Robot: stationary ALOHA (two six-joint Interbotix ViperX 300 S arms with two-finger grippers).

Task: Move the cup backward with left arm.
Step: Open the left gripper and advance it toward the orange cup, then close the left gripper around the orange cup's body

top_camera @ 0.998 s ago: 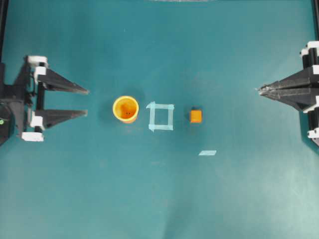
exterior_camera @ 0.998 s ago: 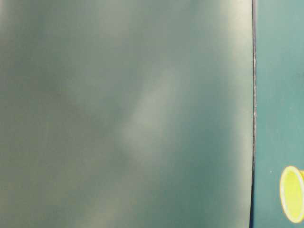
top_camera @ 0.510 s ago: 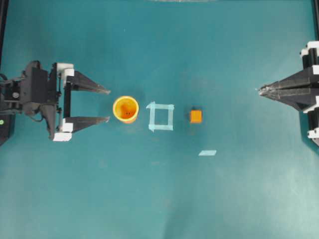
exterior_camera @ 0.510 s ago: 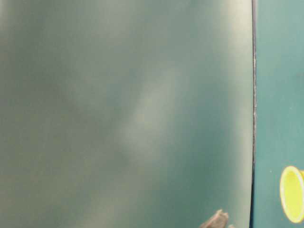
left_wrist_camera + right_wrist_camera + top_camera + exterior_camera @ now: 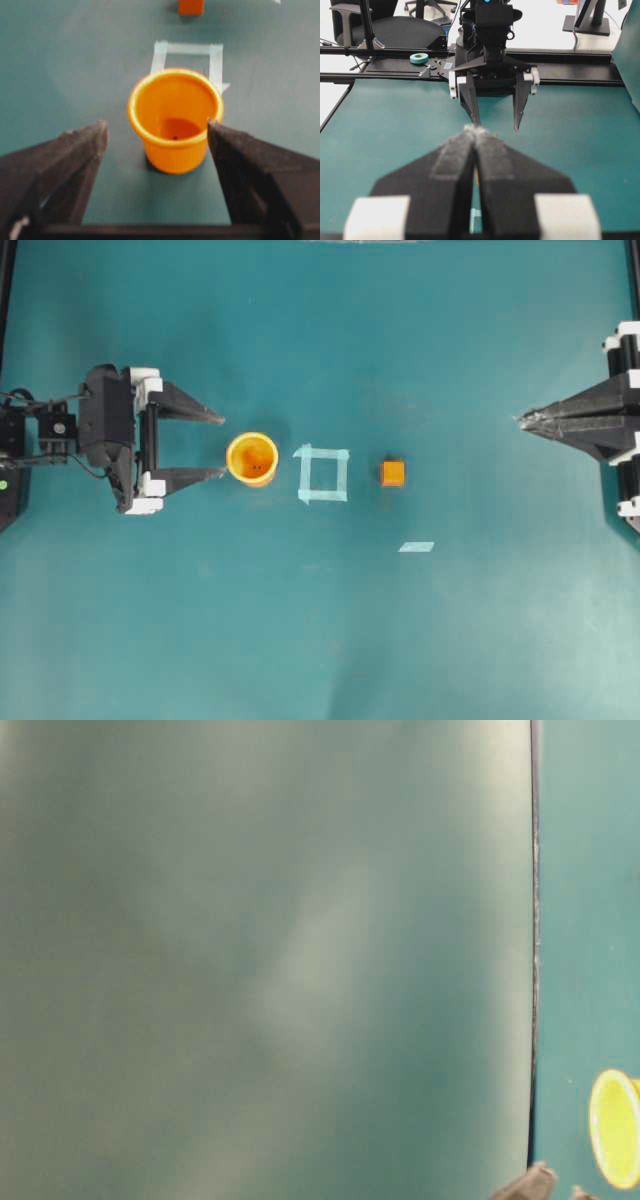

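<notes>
Surface: You are looking down on a plain teal tabletop [image 5: 320,640]; in the right wrist view, a black rail, office chairs and a roll of tape sit behind it.
Cup: The small yellow-orange cup [image 5: 252,458] stands upright on the left half of the table, mouth up, nothing inside but a dark speck.
Left gripper: Your left gripper [image 5: 222,445] has its jaws spread wide and grips nothing. Its two fingertips sit just left of the cup, one level with the upper rim, one with the lower. In the left wrist view the cup lies ahead of the fingers, not yet between them.
Tape square: A pale blue tape square [image 5: 323,474] lies just right of the cup.
Cube: A small orange cube [image 5: 393,473] sits beyond the square, apart from the cup.
Tape strip: A loose tape strip [image 5: 416,547] lies below and right of the cube.
Right gripper: Your right gripper [image 5: 524,421] is pressed closed at the far right, empty.
Risk: If you advance off-centre, a fingertip could strike the rim and tip the light cup, or shove it onto the tape square. Closing too early would nip only the near wall and let it slip.
</notes>
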